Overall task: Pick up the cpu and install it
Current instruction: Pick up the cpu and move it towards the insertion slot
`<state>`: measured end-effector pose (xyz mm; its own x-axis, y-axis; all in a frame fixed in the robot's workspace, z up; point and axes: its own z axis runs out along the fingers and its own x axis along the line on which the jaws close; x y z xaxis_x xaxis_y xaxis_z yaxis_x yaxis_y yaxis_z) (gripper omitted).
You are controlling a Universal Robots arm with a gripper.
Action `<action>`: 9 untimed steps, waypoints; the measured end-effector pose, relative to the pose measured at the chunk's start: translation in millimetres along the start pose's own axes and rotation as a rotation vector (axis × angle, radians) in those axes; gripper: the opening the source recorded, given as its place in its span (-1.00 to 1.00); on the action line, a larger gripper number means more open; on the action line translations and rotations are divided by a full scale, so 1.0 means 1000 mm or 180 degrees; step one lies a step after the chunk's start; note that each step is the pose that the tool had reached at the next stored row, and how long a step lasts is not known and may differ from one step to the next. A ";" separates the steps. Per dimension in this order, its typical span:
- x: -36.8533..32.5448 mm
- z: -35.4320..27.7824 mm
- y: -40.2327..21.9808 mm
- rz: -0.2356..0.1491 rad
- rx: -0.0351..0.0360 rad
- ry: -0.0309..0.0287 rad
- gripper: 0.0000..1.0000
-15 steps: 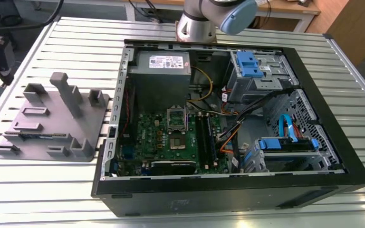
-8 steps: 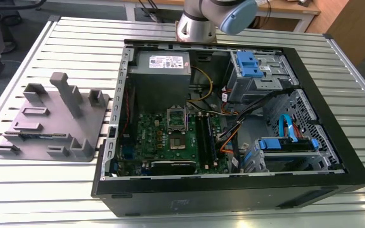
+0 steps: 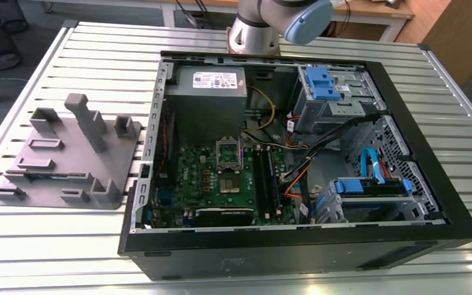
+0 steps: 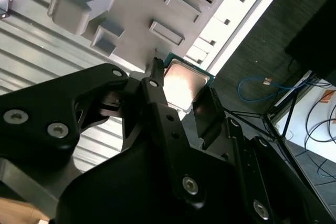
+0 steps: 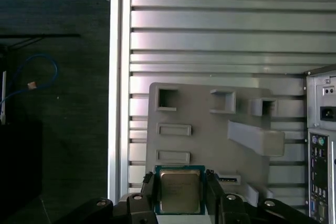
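The cpu (image 5: pixel 179 192) is being gripped by the hand (image 5: pixel 179 180), which is clenched on it, two opposite edges being pinched between the fingers (image 5: pixel 212 190) in the first wrist view. It is being held in the air above the grey tray (image 5: pixel 199 145) and the slatted worktop (image 5: pixel 220 35). It is judged to be apart from both, going by how large it is looming against them.

Pick-up is being judged done, install not. The socket (image 3: pixel 229 157) on the board (image 3: pixel 211 187) inside the open computer case (image 3: pixel 302 249) is appearing to be without a cpu.

The cpu is being held flat, metal top facing the wrist cameras, green rim showing round it. It is looking nearly square, so no clear long axis is being made out.
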<state>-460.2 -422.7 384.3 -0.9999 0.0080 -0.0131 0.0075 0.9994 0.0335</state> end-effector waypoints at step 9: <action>-0.0004 -0.0327 0.0011 0.0000 0.0000 0.0000 -0.06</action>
<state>-460.2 -422.8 417.0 -0.9999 0.0079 -0.0131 0.0074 0.9994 0.0336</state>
